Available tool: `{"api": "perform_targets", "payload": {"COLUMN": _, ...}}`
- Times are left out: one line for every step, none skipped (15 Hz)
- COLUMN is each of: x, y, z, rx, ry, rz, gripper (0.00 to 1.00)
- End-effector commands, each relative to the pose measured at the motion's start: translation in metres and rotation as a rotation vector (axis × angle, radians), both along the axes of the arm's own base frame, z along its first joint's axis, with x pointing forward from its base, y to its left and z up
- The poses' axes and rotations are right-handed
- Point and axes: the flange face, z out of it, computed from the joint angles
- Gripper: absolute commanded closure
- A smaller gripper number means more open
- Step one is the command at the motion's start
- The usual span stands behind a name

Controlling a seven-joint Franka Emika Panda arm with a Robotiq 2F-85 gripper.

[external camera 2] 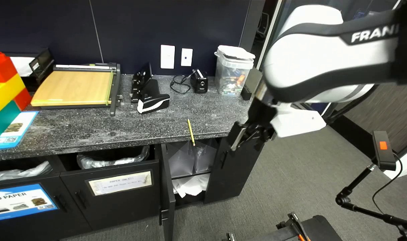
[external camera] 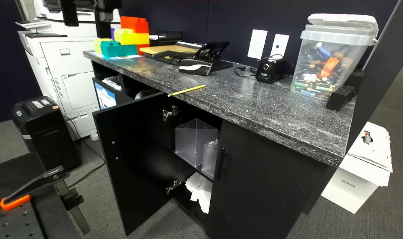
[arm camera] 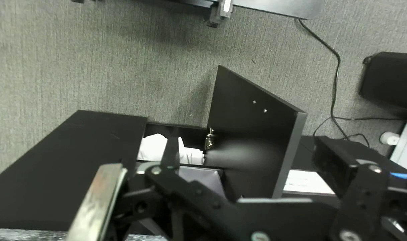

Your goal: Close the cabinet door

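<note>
Below the front edge of the speckled grey granite surface (external camera: 247,91), the flat black rectangular cabinet door (external camera: 138,159) stands open; we hold our black hand (external camera: 87,30) spread.

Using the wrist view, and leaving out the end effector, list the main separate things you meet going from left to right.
Closed black panel, white papers, open cabinet door, white label, black box-shaped unit.

In both exterior views, navy wall panels (external camera 2: 139,30) stand at twelve o'clock behind a granite countertop (external camera 2: 153,125). Grey carpet (external camera 2: 290,177) lies at four.
</note>
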Motion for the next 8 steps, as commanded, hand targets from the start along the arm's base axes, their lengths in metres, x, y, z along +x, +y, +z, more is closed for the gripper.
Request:
{"api": "perform_targets", "payload": {"x": -0.012, "y": 0.091, "z": -0.039, "rx": 0.038, "ry": -0.038, "rz": 0.051, "gripper": 0.00}}
{"api": "perform_targets", "payload": {"x": -0.014, "y": 0.119, "z": -0.052, "rx": 0.059, "ry": -0.045, "rz": 0.065, "gripper": 0.00}}
{"api": "perform_targets", "payload": {"x": -0.016, "y": 0.145, "z": -0.066, "rx": 0.067, "ry": -0.060, "rz": 0.080, "gripper": 0.00}}
{"api": "perform_targets", "payload": {"x": -0.016, "y": 0.169, "z": -0.080, "rx": 0.098, "ry": -0.079, "rz": 0.086, "gripper": 0.00}}
{"api": "perform_targets", "payload": {"x": -0.015, "y": 0.191, "z": -0.095, "rx": 0.104, "ry": -0.087, "rz": 0.099, "gripper": 0.00}}
{"api": "perform_targets", "payload": {"x": -0.014, "y": 0.210, "z": -0.112, "rx": 0.115, "ry": -0.087, "rz": 0.108, "gripper": 0.00}}
{"api": "perform_targets", "payload": {"x": -0.011, "y": 0.227, "z": -0.129, "rx": 0.128, "ry": -0.087, "rz": 0.105, "gripper": 0.00}}
{"api": "perform_targets", "payload": {"x": -0.006, "y": 0.240, "z": -0.147, "rx": 0.135, "ry": -0.083, "rz": 0.097, "gripper": 0.00}}
